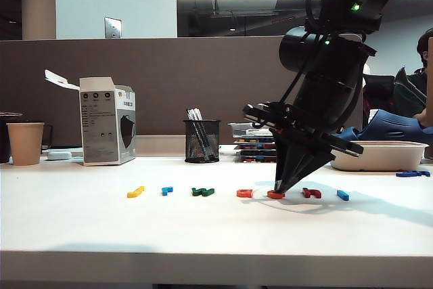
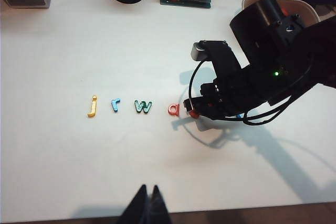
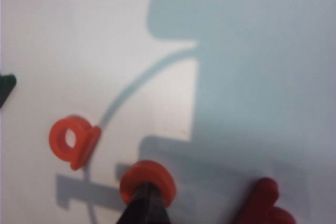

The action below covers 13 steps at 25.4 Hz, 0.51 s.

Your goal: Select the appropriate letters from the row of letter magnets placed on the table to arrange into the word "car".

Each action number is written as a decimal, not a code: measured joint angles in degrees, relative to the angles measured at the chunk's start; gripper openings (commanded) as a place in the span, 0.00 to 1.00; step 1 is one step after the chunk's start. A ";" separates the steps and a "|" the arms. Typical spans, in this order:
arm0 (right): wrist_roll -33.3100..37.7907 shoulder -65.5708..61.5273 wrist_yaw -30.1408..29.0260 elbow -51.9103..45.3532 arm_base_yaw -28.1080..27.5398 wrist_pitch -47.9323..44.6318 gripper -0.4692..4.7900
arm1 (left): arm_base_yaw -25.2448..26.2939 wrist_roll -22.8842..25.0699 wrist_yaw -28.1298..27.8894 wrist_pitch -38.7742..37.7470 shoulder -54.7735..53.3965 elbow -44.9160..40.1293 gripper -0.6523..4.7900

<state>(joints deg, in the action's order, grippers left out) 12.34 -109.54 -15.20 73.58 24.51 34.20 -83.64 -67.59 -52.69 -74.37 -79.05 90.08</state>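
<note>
Currently: right gripper (image 3: 144, 195) at orange-red c (image 3: 149, 179)
Its fingers are closed, tip on the c on the table (image 1: 203, 228); left gripper (image 2: 147, 205) hangs apart, fingers together

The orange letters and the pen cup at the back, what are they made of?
The orange c, touched by the right gripper, and the orange a look like smooth, slightly shiny plastic with rounded edges. The black pen cup looks like wire mesh, probably metal: see-through.

Paper cup (image 1: 25, 143), white carton (image 1: 106, 128), mesh pen holder (image 1: 201, 141), stacked cases (image 1: 256, 145), white tray (image 1: 378, 155) behind.
</note>
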 measured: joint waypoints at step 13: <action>-1.46 0.24 -2.10 0.31 2.86 5.49 0.08 | 0.00 0.00 0.00 0.00 0.00 -0.02 0.11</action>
<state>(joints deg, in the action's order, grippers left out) 10.87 -109.30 -17.30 73.89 27.38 39.68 -83.64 -67.59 -52.69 -74.37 -79.05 90.06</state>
